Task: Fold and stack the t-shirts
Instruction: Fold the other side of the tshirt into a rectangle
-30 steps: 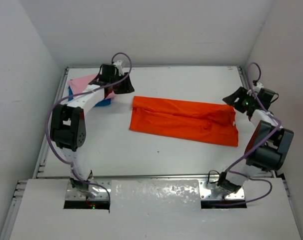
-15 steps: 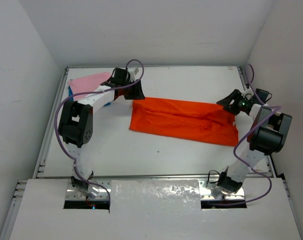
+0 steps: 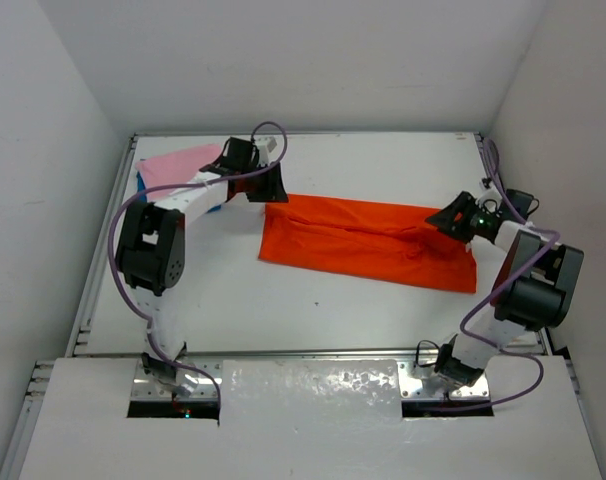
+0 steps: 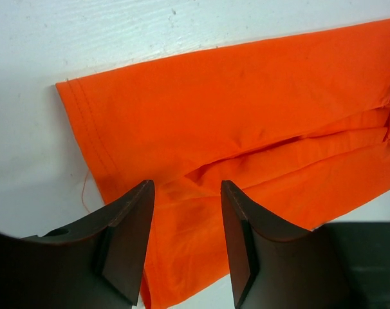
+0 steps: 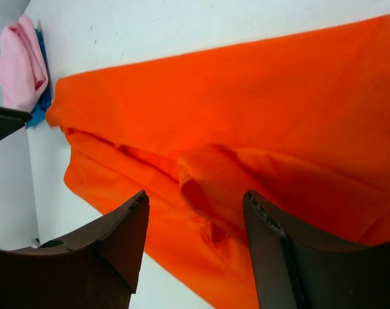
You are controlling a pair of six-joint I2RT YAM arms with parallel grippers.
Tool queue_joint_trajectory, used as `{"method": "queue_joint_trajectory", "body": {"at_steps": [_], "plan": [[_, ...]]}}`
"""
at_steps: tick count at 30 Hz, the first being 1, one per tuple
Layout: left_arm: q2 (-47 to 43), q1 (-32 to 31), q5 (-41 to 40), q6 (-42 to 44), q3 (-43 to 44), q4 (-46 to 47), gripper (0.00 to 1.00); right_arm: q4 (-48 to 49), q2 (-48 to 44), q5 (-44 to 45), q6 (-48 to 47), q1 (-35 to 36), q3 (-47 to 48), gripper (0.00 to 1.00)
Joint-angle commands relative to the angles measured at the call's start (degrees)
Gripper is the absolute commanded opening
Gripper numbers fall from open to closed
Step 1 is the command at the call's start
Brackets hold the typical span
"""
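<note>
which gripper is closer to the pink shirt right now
Left. The left gripper hovers at the left end of the orange shirt, just beside the pink shirt; the right gripper is at its right end.

**A:** How many shirts are lying on the table [image 3: 283,300]?

**B:** Three are showing: one orange shirt [image 3: 368,243], one pink shirt [image 3: 173,165] and one blue shirt [image 5: 42,109].

**A:** And how many arms are standing over it?

**B:** Two, the left arm [image 3: 148,250] and the right arm [image 3: 528,285]. Each is carrying one gripper, so two: the left gripper [image 4: 185,187] and the right gripper [image 5: 195,196]. Each gripper is showing two fingers, four in all. One table is bearing everything.
</note>
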Motion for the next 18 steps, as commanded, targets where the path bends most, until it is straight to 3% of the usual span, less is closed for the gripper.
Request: {"method": "queue_joint_trajectory", "body": {"at_steps": [1, 5, 18], "plan": [[-4.9, -0.1, 0.1, 1.9, -0.3, 0.1, 0.44, -0.8, -4.4, -0.2, -3.7, 0.4, -2.6, 0.59], [-6.8, -0.1, 0.4, 1.1, -1.9, 0.9, 0.44, -4.0, -9.4, 1.0, -6.2, 0.4, -4.7, 0.59], [-8.9, -0.1, 0.3, -0.2, -5.1, 2.4, 0.43, -11.4, -11.8, 4.3, -7.2, 3.1, -10.0, 0.58]]}}
